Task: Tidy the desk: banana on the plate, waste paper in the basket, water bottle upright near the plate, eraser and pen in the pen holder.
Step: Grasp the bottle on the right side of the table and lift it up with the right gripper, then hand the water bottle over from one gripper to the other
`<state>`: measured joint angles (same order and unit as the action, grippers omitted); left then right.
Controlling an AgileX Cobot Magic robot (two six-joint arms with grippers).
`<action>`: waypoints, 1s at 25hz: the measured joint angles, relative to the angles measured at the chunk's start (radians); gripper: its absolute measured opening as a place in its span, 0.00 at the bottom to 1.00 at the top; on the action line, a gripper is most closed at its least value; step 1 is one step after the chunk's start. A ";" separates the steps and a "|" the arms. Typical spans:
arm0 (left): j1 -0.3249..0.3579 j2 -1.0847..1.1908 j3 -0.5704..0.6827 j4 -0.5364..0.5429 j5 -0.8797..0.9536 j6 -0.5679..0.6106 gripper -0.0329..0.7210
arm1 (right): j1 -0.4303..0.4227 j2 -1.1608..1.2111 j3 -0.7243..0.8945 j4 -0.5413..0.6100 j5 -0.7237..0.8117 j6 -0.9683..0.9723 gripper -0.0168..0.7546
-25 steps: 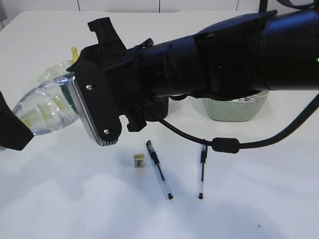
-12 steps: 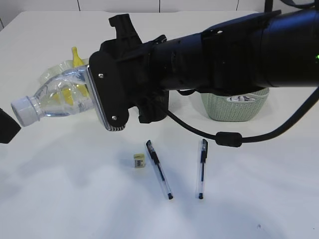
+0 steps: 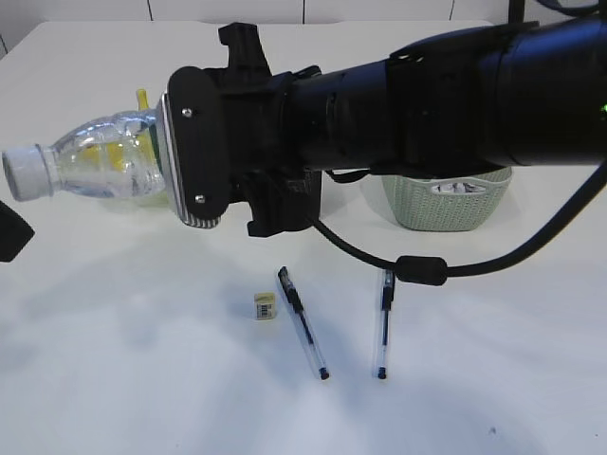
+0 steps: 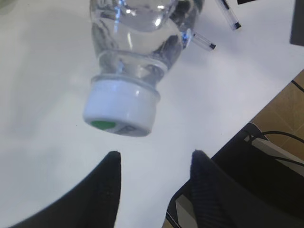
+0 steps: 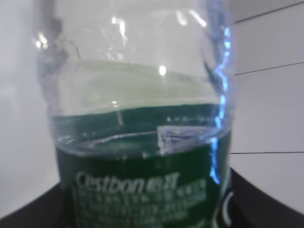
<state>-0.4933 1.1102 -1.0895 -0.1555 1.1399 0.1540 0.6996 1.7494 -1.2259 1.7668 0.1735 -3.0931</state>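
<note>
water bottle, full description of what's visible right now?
The water bottle is small, clear ribbed plastic with a white cap and a dark green label reading "Cestbon". It is off the desk, lying roughly horizontal, cap toward the left of the exterior view. The right gripper is clamped around its labelled end. The left gripper sits open just short of the cap, not touching. Yellow and pale green show through its body from behind.
</note>
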 joint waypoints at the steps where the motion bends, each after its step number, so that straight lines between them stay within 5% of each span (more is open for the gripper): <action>1: 0.000 0.000 0.000 0.002 0.000 0.000 0.49 | -0.001 0.000 0.000 0.000 0.008 0.030 0.56; 12: 0.000 0.000 0.000 0.004 -0.001 0.000 0.49 | -0.138 0.000 0.000 -0.002 0.170 0.451 0.56; 25: 0.000 0.000 0.000 0.004 -0.076 -0.002 0.49 | -0.281 0.000 0.000 -0.032 0.553 0.848 0.56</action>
<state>-0.4933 1.1102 -1.0895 -0.1518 1.0644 0.1523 0.4187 1.7494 -1.2259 1.7350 0.7270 -2.2450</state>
